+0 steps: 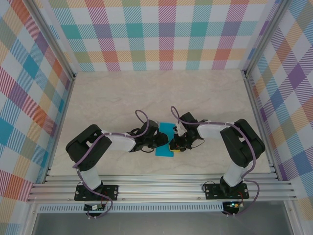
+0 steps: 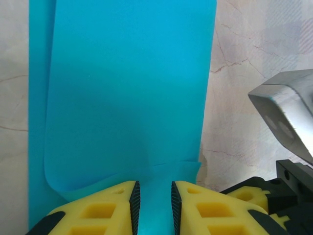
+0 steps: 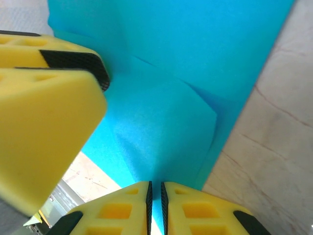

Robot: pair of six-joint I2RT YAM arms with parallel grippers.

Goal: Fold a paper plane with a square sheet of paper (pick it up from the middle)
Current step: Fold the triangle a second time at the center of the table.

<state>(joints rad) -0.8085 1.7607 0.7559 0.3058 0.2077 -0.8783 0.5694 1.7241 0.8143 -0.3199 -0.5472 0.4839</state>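
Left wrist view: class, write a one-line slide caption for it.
The left gripper straddles the folded-over square sheet of paper on a marbled table.

No lettering, label, brand, number or sign can be read in any view. The square sheet of paper [image 2: 127,98] is plain teal-blue on every face that shows.

A lab test cell: aluminium frame [image 1: 161,188], plaid backdrop walls [image 1: 166,34].
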